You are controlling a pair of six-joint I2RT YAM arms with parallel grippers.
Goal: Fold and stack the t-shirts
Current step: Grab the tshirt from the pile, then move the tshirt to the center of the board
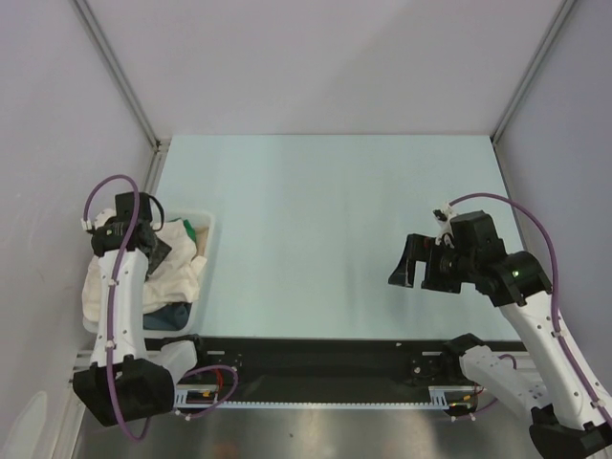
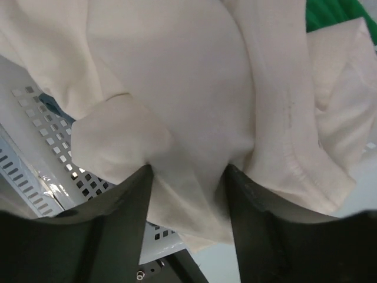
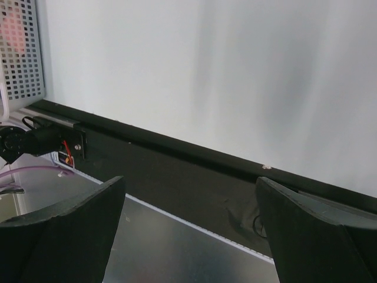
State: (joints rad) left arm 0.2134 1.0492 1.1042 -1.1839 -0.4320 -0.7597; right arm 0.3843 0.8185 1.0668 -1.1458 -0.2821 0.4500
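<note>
A large cream t-shirt (image 1: pixel 182 268) is heaped on top of the white lattice basket (image 1: pixel 207 226) at the table's left edge. A bright green t-shirt (image 1: pixel 192 228) peeks out at the far side, and a dark blue one (image 1: pixel 170 314) at the near end. My left gripper (image 1: pixel 153 251) is pushed down into the cream t-shirt (image 2: pixel 194 88). Its jaws stand apart with a raised fold of the cloth between them (image 2: pixel 188 171). Green cloth (image 2: pixel 330 15) shows at the top right of the left wrist view. My right gripper (image 1: pixel 406 263) hovers open and empty over the table's right side (image 3: pixel 191 188).
The basket wall (image 2: pixel 53 141) shows below the cloth in the left wrist view. A black rail (image 1: pixel 316 359) runs along the table's near edge between the arm bases. Grey walls enclose the pale table (image 1: pixel 335 210) on three sides.
</note>
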